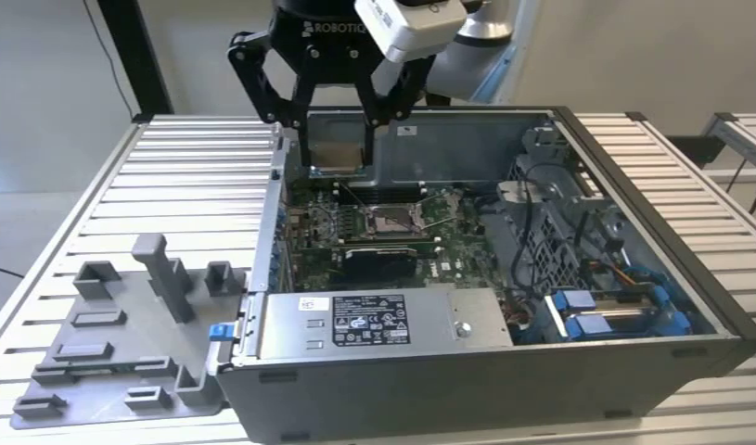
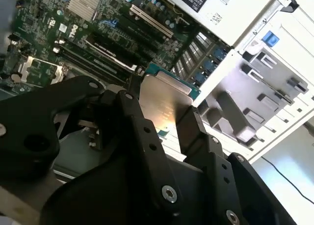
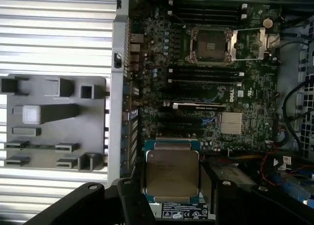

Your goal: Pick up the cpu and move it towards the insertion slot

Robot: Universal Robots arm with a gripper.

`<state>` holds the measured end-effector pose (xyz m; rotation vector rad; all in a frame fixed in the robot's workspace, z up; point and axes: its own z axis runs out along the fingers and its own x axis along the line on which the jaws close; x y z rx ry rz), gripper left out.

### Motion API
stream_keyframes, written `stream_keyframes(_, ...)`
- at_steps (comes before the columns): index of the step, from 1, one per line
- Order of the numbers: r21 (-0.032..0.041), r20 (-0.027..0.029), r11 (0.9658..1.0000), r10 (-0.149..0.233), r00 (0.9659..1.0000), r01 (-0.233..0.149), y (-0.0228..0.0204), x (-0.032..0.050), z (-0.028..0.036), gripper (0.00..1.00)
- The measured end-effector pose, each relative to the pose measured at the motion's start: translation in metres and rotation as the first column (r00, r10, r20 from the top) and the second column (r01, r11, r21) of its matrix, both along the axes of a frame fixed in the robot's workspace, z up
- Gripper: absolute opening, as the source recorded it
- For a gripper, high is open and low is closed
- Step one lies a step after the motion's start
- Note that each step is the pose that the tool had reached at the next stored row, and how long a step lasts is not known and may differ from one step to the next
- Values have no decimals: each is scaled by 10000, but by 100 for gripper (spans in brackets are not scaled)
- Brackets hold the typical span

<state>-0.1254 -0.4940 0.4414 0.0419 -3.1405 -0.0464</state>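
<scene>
My gripper (image 1: pixel 337 153) hangs over the open computer case (image 1: pixel 674 306), on the exterior view's left, shut on the cpu (image 1: pixel 336 154). The chip is held by two opposite edges, lifted off the board. In the first wrist view the cpu (image 3: pixel 171 173) shows its silvery metal face between the black fingers (image 3: pixel 128 198). The second wrist view shows the same metal face (image 2: pixel 164 104) clamped in the gripper (image 2: pixel 162 118). The insertion slot (image 1: pixel 390 220) lies on the motherboard below and nearer the case back, its silver frame open around a brownish centre (image 3: pixel 211 44).
A grey plastic fixture (image 1: pixel 130 343) with upright blocks lies on the slatted table (image 1: pixel 180 176) beside the case. A power supply (image 1: pixel 378 320) spans the case front. Cables and a blue-tabbed drive cage (image 1: pixel 613 311) fill the case's other side. RAM slots (image 3: pixel 206 77) flank the socket.
</scene>
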Motion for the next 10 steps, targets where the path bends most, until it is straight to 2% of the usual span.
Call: stream_keyframes(10, 0, -1, 10000, 0, 10000, 0, 0, 231, -1, 0)
